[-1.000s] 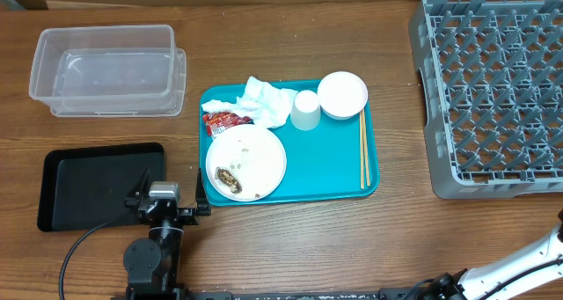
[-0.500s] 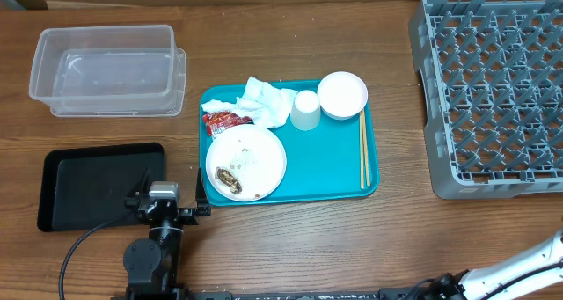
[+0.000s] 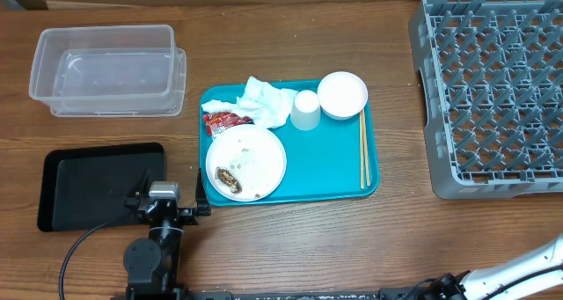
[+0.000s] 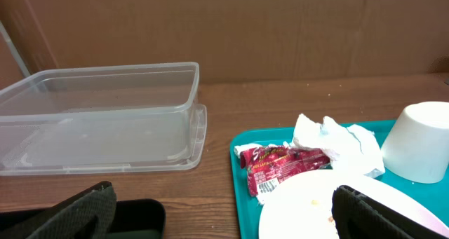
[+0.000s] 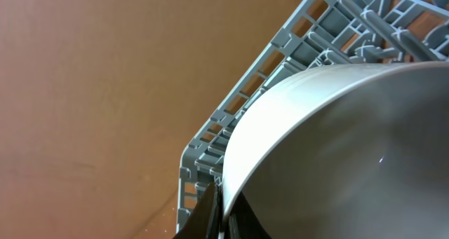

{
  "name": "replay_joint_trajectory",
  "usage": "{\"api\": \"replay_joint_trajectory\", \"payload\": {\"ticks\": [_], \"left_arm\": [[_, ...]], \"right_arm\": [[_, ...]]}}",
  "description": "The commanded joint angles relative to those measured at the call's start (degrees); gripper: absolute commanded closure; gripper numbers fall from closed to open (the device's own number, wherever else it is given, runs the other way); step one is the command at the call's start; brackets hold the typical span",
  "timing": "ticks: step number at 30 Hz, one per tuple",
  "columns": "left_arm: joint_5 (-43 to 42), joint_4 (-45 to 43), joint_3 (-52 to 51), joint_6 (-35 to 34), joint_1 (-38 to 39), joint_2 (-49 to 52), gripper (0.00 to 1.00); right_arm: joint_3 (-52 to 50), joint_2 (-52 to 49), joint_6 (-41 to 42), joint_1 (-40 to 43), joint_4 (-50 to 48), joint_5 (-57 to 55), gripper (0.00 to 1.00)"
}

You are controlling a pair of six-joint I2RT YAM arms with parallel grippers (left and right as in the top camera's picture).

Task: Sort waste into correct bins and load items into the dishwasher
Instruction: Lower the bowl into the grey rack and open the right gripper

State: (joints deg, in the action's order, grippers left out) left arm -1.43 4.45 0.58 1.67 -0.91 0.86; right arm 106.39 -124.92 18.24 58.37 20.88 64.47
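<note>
Held left claw (image 3: 167, 199) spread wide above the counter (image 3: 290, 247), between black tray (image 3: 97, 186) and teal tray (image 3: 325, 168). Held right claw (image 5: 217, 214) pinched shut near the grey rack (image 3: 493, 89). Found napkin (image 3: 268, 102), red wrapper (image 3: 224, 120), plate (image 3: 251, 159), cup (image 3: 305, 109), bowl (image 3: 342, 94) and chopsticks (image 3: 363, 149) on the teal tray.

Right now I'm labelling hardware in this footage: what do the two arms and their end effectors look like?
The left arm is black with round joints, a silver-grey block near its end effector, and a black cable looping off it. Its fingers are matte black wedges. The right arm is a white tube with black joints.
</note>
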Motion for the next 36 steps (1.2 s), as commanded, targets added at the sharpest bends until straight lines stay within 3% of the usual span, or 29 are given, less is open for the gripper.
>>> {"api": "replay_joint_trajectory", "payload": {"ticks": [1,11,19,21,27,36], "left_arm": [[0.37,0.0,-0.31,-0.39,-0.57,-0.59,0.0],[0.35,0.0,-0.31,-0.39,-0.57,-0.59,0.0],[0.37,0.0,-0.31,-0.39,-0.57,-0.59,0.0],[0.35,0.0,-0.31,-0.39,-0.57,-0.61,0.0],[0.35,0.0,-0.31,-0.39,-0.57,-0.59,0.0],[0.37,0.0,-0.31,-0.39,-0.57,-0.61,0.0]], "right_arm": [[-0.07,-1.25,-1.07,-0.5,-0.98,0.79,0.96],[-0.28,-6.12,-1.97,-0.02,-0.09,0.74,0.96],[-0.24,-3.56,-0.2,2.67,2.49,-2.64,0.96],[-0.24,-1.86,-0.22,3.43,4.52,-6.54,0.91],[-0.2,3.96,0.59,5.55,10.95,-14.73,0.62],[-0.2,14.23,3.32,6.49,15.87,-26.58,0.62]]}}
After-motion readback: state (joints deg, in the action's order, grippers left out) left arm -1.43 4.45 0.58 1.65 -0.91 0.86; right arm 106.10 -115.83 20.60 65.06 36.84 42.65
